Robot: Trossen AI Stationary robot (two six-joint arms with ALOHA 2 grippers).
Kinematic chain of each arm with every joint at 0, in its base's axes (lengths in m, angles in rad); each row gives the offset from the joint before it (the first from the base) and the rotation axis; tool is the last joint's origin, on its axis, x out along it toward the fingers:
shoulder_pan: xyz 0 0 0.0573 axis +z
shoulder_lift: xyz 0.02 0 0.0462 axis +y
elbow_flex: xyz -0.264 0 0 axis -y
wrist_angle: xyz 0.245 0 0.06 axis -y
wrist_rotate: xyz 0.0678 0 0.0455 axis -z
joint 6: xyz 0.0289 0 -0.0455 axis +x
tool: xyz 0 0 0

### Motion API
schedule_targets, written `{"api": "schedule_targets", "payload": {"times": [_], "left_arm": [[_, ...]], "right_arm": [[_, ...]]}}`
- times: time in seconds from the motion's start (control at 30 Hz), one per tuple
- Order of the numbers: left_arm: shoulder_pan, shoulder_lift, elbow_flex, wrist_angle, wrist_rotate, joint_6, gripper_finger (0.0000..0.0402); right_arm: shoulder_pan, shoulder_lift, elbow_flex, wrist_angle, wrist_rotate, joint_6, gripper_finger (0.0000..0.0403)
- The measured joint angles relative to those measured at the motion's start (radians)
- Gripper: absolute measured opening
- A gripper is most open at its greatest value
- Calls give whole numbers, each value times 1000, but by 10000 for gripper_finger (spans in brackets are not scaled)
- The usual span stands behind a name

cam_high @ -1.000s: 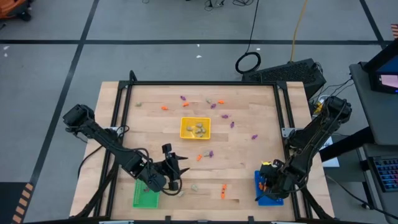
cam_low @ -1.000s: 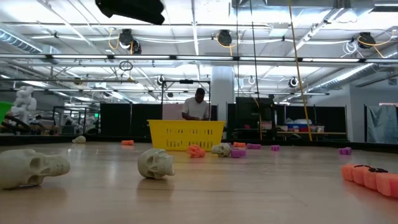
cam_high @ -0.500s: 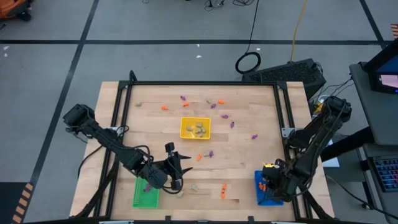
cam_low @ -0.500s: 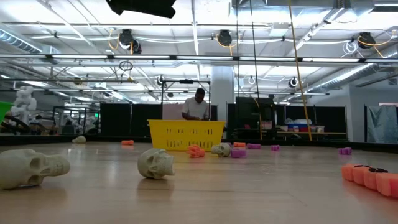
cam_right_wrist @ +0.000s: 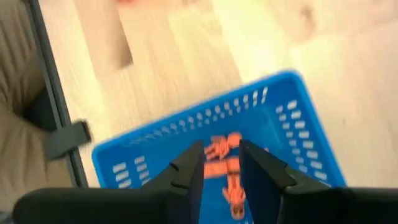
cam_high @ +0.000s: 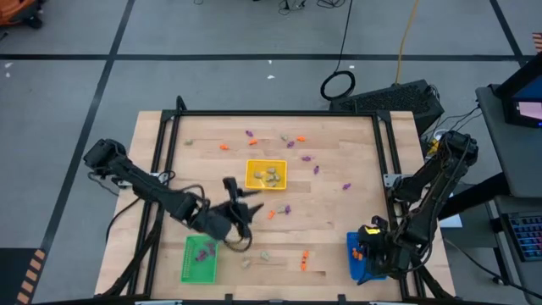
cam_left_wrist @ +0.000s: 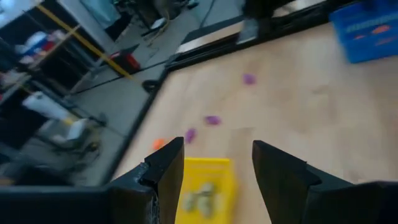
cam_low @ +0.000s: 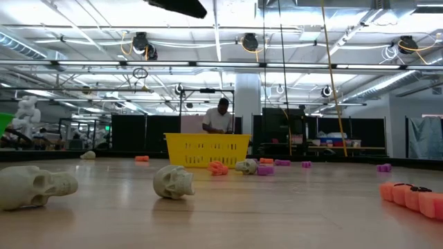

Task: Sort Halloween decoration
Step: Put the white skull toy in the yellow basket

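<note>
**Orange pieces over the blue tray, a loose scatter beyond**

Orange trinkets (cam_right_wrist: 225,163) lie in the blue tray (cam_right_wrist: 298,134) at the counter's near right corner. The right gripper (cam_right_wrist: 221,163) hangs above it, jaws narrowly apart, empty as far as I can tell. Left gripper (cam_high: 240,209) hovers mid-counter, jaws apart and empty, beyond the green tray (cam_high: 199,258) with purple pieces. Farther off, the yellow tray (cam_high: 266,174) holds pale ones. A low sweep could scatter loose trinkets. Only the low view shows the pale skulls (cam_low: 173,181) clearly.
</note>
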Motion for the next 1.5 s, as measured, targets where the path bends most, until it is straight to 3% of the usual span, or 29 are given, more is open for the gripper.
{"api": "schedule_targets", "payload": {"times": [0.17,0.33,0.43,0.5,0.67,0.9,1.03,1.17,1.37,1.5], "left_arm": [[140,-77,0,-47,115,89,189],[343,-142,1,-96,339,135,189],[480,-153,1,-123,469,160,189],[561,-151,1,-177,483,166,189],[707,-168,0,-375,486,129,189],[859,-224,0,-685,490,-188,189],[925,-223,0,-867,492,-297,189],[964,-215,-18,-907,494,-292,189],[1066,-191,-25,-910,685,-154,189],[1123,-172,-25,-930,702,-95,189]], "right_arm": [[-8,0,0,-1,25,-2,89],[-9,-5,5,3,1,11,89],[-7,-4,25,7,61,-32,89],[-7,-4,43,6,124,-77,89],[-7,-4,105,8,362,-277,89],[-22,-4,119,21,855,-573,89],[-66,-4,71,45,1005,-687,89],[-129,-4,14,59,1018,-717,89],[-202,-3,-57,124,919,-805,89],[-237,-3,-73,221,866,-871,89]]}}
